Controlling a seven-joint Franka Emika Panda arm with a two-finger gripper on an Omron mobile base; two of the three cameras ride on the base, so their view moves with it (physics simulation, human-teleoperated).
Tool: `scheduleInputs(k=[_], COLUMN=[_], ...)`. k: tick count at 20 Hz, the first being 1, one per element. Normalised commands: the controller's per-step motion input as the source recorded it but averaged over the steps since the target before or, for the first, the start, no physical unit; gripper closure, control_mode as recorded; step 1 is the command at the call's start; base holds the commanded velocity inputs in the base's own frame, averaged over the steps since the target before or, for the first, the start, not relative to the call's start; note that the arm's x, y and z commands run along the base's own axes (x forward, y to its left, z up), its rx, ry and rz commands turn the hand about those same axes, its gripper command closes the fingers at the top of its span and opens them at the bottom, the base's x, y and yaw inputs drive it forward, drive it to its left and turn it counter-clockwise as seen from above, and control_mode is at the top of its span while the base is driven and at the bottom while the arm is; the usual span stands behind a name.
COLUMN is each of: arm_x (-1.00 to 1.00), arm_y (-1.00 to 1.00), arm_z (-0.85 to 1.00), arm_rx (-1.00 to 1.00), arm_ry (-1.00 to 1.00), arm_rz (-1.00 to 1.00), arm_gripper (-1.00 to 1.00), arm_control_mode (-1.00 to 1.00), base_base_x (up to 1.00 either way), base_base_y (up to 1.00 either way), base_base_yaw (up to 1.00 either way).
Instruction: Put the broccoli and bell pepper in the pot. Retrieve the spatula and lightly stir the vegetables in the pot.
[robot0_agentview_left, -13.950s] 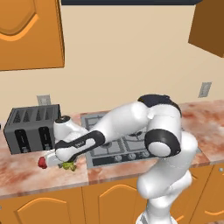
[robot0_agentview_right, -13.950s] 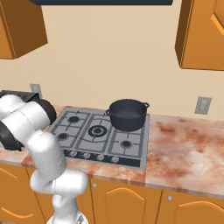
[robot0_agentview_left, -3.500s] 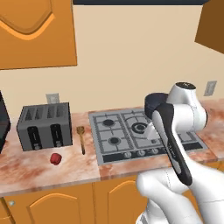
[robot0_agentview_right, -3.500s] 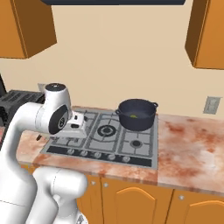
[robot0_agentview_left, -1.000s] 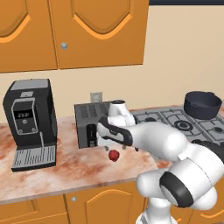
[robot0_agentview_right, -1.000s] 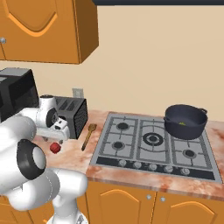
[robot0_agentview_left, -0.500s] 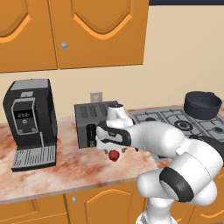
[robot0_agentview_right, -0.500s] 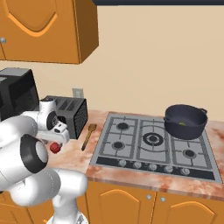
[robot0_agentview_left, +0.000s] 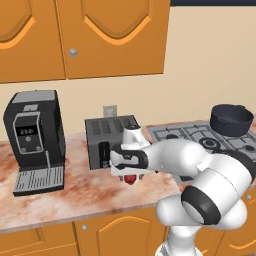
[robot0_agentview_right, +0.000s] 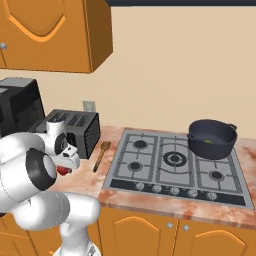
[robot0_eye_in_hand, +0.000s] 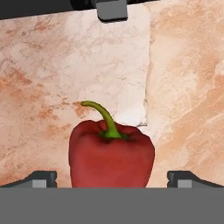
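Note:
The red bell pepper (robot0_eye_in_hand: 111, 157) lies on its side on the marble counter, just in front of the toaster. My gripper (robot0_eye_in_hand: 112, 179) hangs right over it, open, with one fingertip (robot0_eye_in_hand: 41, 178) on each side and no contact visible. From the left base view the gripper (robot0_agentview_left: 130, 172) covers only the top of the bell pepper (robot0_agentview_left: 130, 179). The wooden spatula (robot0_agentview_right: 101, 152) lies on the counter between toaster and hob. The dark pot (robot0_agentview_right: 211, 137) sits on the far right back burner, and a small pale green bit inside it looks like the broccoli (robot0_agentview_right: 209, 140).
A dark toaster (robot0_agentview_left: 110, 135) stands close behind the gripper. A black coffee machine (robot0_agentview_left: 35, 135) is further left. The gas hob (robot0_agentview_right: 172, 162) fills the counter to the right. Wall cabinets (robot0_agentview_left: 100, 35) hang above.
Over the last second the open gripper has come down onto the bell pepper. Earlier the base drove left from the hob, and the broccoli left the counter.

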Motion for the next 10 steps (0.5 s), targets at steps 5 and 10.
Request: scheduleInputs(k=[5,10], arm_x=[0.00,-0.01], arm_y=[0.03,0.00], arm_z=[-0.05,0.00], arm_rx=[0.00,0.00], arm_ry=[0.01,0.00], arm_rz=[0.00,0.00], arm_gripper=[1.00,1.00], arm_control_mode=[-1.00,-1.00], base_base_x=[0.00,0.00], base_base_y=[0.00,0.00], base_base_yaw=[0.00,0.00])
